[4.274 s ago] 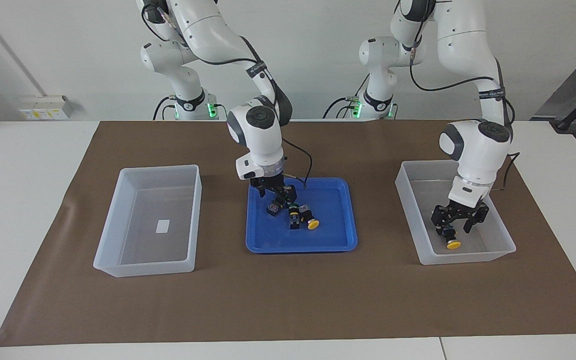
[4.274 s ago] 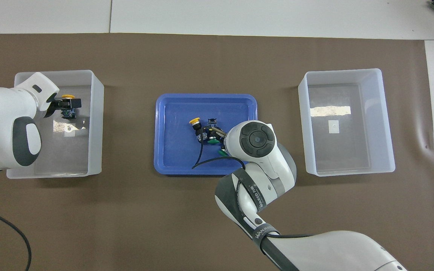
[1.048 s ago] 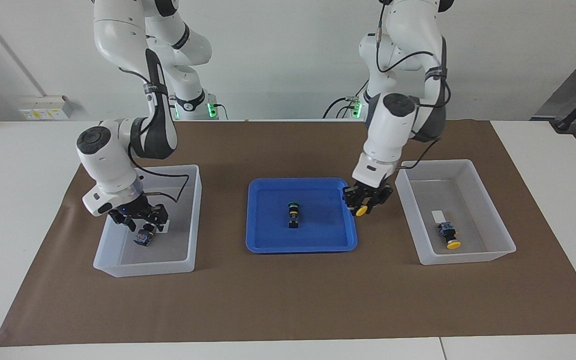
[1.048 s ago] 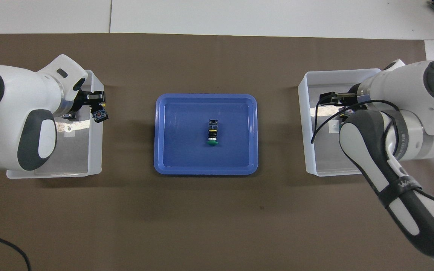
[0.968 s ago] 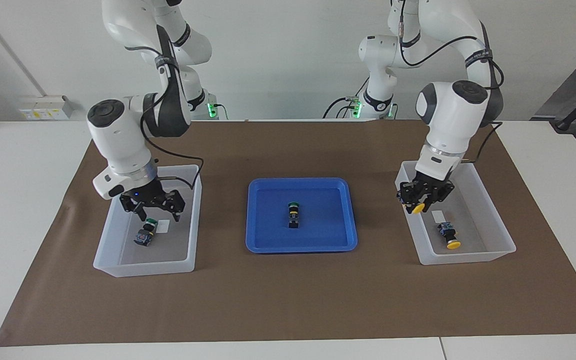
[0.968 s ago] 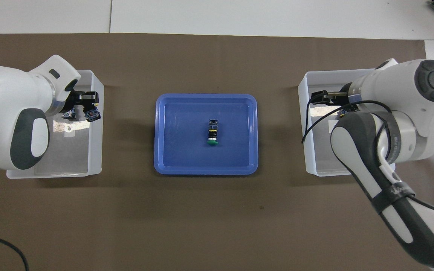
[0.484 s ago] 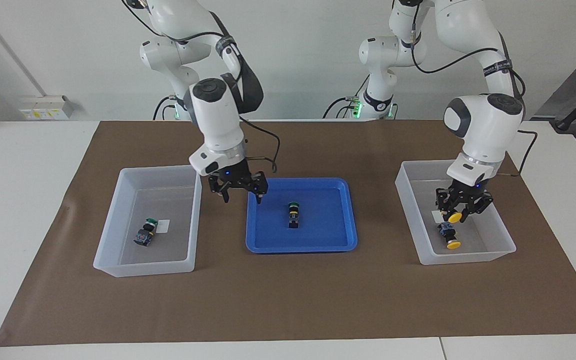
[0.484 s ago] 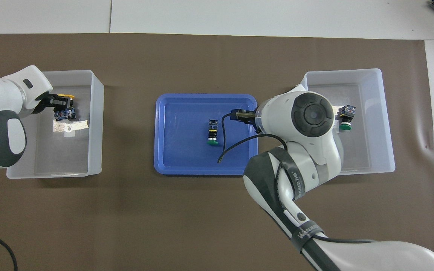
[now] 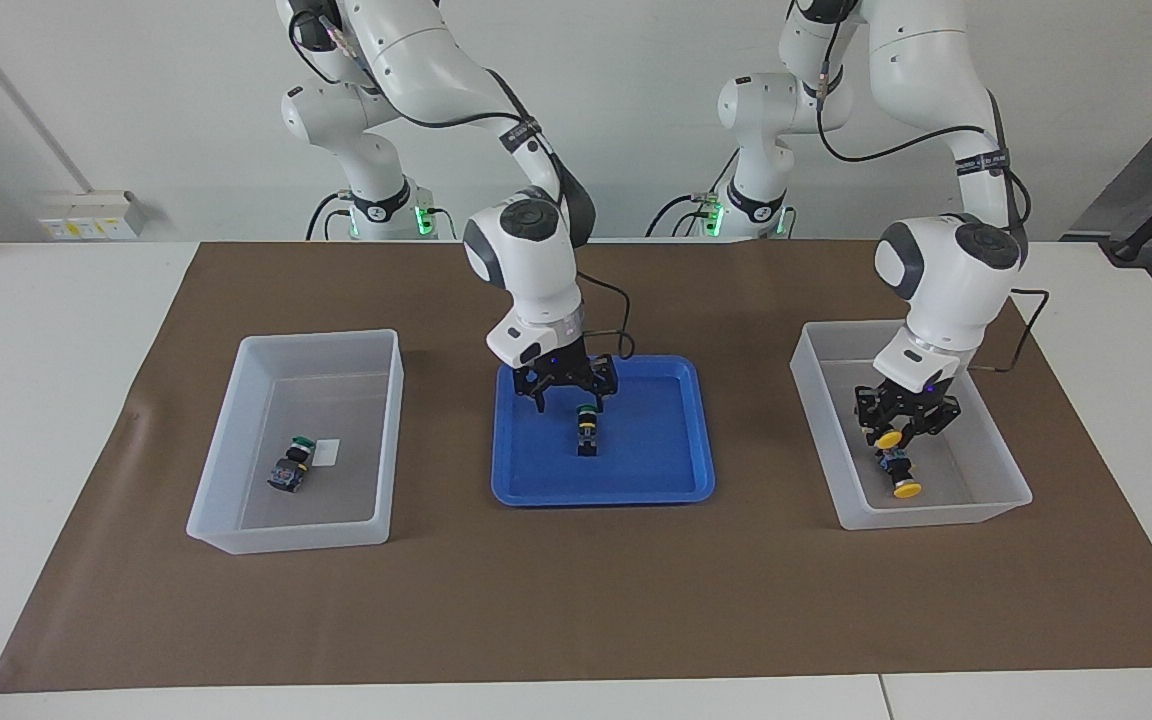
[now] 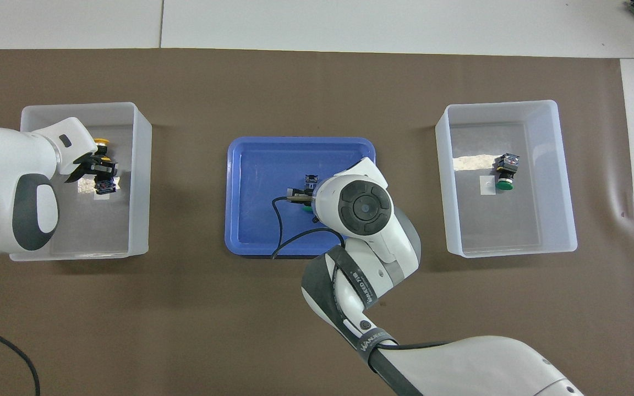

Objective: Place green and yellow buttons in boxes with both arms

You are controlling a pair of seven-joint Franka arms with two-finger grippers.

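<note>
My right gripper (image 9: pixel 572 392) is open and hangs just above a green button (image 9: pixel 586 430) that lies in the blue tray (image 9: pixel 656 470). In the overhead view my right wrist hides most of that button (image 10: pixel 310 179). My left gripper (image 9: pixel 894 432) is letting go of a yellow button (image 9: pixel 888 438), low inside the box (image 9: pixel 936 520) at the left arm's end. A second yellow button (image 9: pixel 901 482) lies on that box's floor just beneath it. The other green button (image 9: pixel 291 468) lies in the box (image 9: pixel 286 540) at the right arm's end, beside its white label.
A brown mat (image 9: pixel 576 610) covers the table under the tray and both boxes. The tray stands midway between the boxes. Black cables hang from both wrists.
My right gripper moved from the tray's edge toward the tray's middle, over the green button. My left gripper sank a little deeper in its box with the yellow button.
</note>
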